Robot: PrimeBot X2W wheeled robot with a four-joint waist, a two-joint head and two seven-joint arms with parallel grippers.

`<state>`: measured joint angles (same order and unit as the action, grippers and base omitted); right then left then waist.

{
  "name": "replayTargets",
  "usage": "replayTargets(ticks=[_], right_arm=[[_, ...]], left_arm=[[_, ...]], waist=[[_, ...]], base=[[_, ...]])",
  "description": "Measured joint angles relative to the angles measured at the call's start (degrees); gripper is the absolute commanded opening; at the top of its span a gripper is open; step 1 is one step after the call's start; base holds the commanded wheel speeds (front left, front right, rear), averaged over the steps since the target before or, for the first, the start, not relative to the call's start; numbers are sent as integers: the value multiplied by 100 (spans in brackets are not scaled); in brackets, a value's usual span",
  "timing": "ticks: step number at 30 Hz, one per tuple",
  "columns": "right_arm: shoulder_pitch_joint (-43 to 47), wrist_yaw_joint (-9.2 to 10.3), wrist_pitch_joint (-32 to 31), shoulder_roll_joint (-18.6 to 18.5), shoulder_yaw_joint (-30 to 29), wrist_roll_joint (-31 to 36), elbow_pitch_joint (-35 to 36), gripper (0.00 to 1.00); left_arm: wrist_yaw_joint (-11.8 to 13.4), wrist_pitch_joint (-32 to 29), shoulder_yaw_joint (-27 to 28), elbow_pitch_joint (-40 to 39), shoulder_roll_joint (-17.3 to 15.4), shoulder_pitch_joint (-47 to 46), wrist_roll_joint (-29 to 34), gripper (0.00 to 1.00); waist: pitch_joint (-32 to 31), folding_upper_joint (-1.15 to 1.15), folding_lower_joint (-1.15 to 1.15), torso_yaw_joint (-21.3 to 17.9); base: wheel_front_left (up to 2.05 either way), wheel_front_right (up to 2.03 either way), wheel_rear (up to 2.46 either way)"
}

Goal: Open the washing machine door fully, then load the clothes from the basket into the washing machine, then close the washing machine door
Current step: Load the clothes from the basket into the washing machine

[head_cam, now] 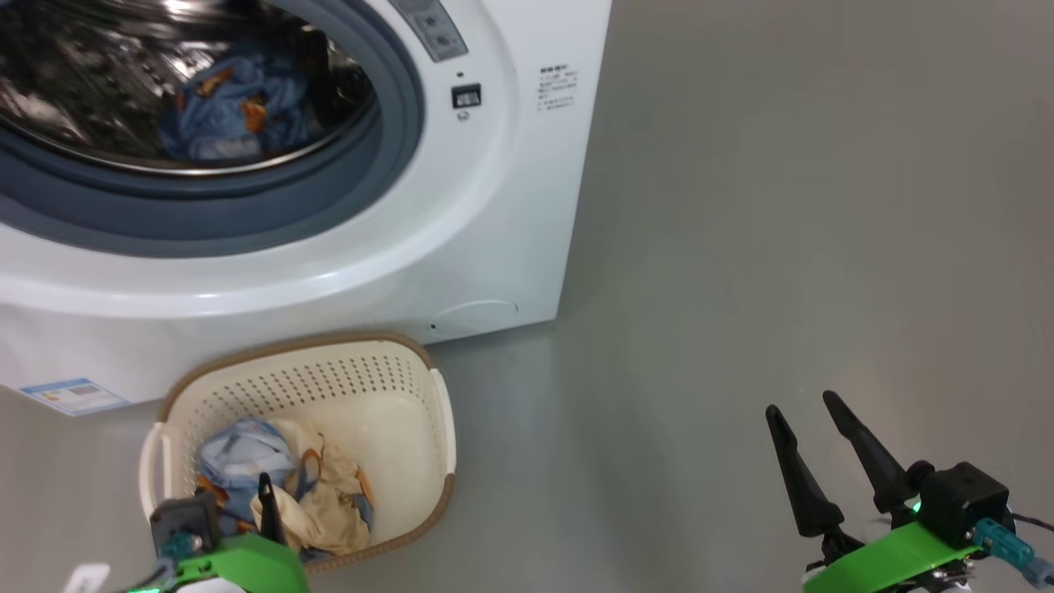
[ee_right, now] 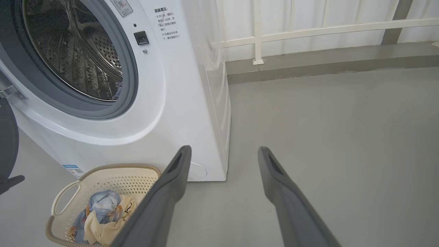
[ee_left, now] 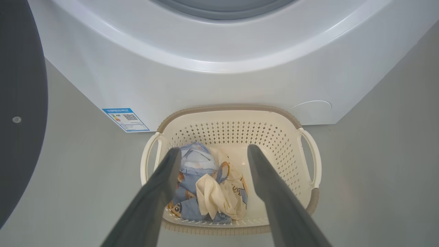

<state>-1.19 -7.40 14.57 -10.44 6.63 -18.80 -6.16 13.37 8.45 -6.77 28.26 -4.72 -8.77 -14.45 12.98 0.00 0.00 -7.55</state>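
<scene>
Setting: smooth grey floor [head_cam: 741, 206].

Item 1, left gripper [ee_left: 213, 149]: fingers spread wide, holding nothing, poised above the basket [ee_left: 233, 132], apparently lined up for a downward pick. Beneath it, toward the basket's seven o'clock corner, the clothes [ee_left: 205, 185]: crumpled light blue, bear-printed, with a cream piece on top. At twelve o'clock, just beside the basket, the washing machine [ee_left: 219, 79]; one blue garment [head_cam: 230, 107] lies in the drum [ee_right: 75, 51]. The washing machine door [ee_left: 20, 120], at nine o'clock, stands swung open.

Item 2, right gripper [head_cam: 799, 403]: spread, empty, well apart at three o'clock, likely keeping clear.
</scene>
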Motion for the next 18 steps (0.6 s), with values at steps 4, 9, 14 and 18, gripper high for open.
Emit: replayTargets(ticks=[4,9,14,18], right_arm=[[-168,0,0,10,7,-32,2,100],[-419,0,0,11,37,-122,2,100],[-635,0,0,20,74,-240,7,100],[-740,0,0,15,77,-256,5,100]], left_arm=[[-1,-412,24,352,-49,-345,-98,100],[-9,-831,4,790,-93,-887,-133,100],[-8,-1132,45,1338,-186,-1344,-192,100],[57,-1165,83,1675,-252,-1666,-208,100]], waist=[[256,0,0,-107],[591,0,0,-224],[918,0,0,-341],[1119,0,0,-396]], base=[[0,0,0],[0,0,0],[0,0,0],[0,0,0]])
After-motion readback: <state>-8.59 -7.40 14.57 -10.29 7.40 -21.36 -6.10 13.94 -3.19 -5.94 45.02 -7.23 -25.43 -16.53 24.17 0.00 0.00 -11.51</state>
